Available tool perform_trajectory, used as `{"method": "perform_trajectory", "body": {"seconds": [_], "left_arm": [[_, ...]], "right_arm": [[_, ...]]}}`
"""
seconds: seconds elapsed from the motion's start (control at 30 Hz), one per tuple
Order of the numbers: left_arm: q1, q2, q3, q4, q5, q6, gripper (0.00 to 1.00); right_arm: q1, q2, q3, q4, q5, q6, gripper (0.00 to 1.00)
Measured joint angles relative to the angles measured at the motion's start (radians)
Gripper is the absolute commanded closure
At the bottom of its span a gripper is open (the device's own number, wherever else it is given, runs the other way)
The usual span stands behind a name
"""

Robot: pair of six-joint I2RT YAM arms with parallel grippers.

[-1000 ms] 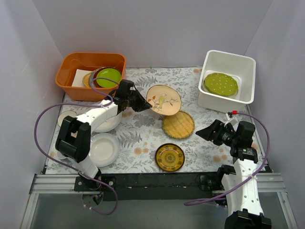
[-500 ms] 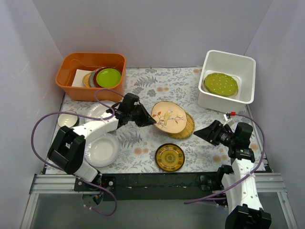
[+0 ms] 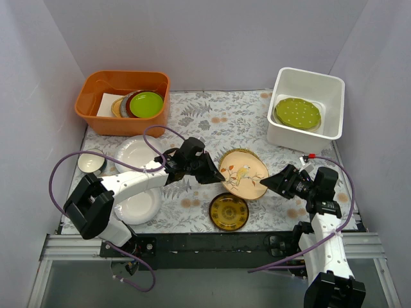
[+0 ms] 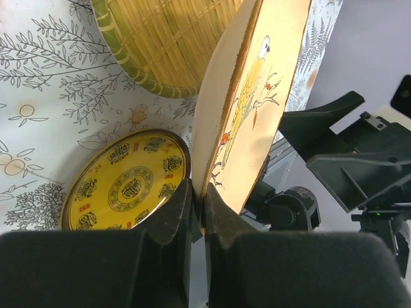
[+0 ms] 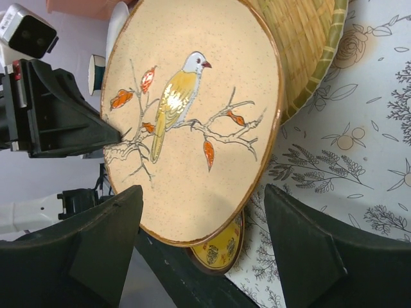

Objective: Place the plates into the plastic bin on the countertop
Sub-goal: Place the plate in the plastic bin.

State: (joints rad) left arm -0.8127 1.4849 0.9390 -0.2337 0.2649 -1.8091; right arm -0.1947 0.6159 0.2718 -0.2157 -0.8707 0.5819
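Left gripper [image 3: 215, 174] has carried the tan bird plate [image 3: 244, 176] right and toward the near edge over the last second. It was held further back over the countertop [image 3: 212, 122]; now it hangs tilted over the yellow woven plate [image 4: 160, 45], covering most of it. Left jaws are clamped on the bird plate's left rim (wrist view shows the rim pinched between both fingers). Right gripper [image 3: 275, 181] has edged in: jaws wide apart, facing the plate's right edge, just beside it, gripping nothing. Amber patterned plate [image 3: 229, 211] is flat on the countertop, just nearer than the held plate. Plastic bin [image 3: 307, 72] is at the far right with a dotted lime-green plate [image 3: 297, 112] inside. Two white plates [image 3: 138, 205] sit at left, well apart from the bin.
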Motion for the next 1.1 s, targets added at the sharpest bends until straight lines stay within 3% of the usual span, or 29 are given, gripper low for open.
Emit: {"method": "perform_trajectory", "body": {"seconds": [0.37, 0.57, 0.77, 0.9, 1.1], "left_arm": [[-0.031, -0.068, -0.008, 0.017, -0.005, -0.039, 1.00], [-0.069, -0.090, -0.018, 0.013, -0.013, -0.055, 1.00], [-0.086, -0.102, -0.037, -0.001, -0.018, -0.057, 1.00], [-0.087, -0.103, -0.047, -0.003, -0.018, -0.058, 1.00], [-0.086, -0.111, -0.076, -0.021, -0.024, -0.054, 1.00]], "right_arm": [[0.001, 0.014, -0.035, 0.006, 0.000, -0.002, 0.20], [0.001, 0.013, -0.063, 0.013, -0.002, 0.014, 0.28], [0.001, 0.008, -0.088, 0.037, -0.014, 0.031, 0.50], [0.001, -0.003, -0.092, 0.046, -0.023, 0.043, 0.80], [-0.005, -0.020, -0.093, 0.053, -0.034, 0.115, 0.98]]}}
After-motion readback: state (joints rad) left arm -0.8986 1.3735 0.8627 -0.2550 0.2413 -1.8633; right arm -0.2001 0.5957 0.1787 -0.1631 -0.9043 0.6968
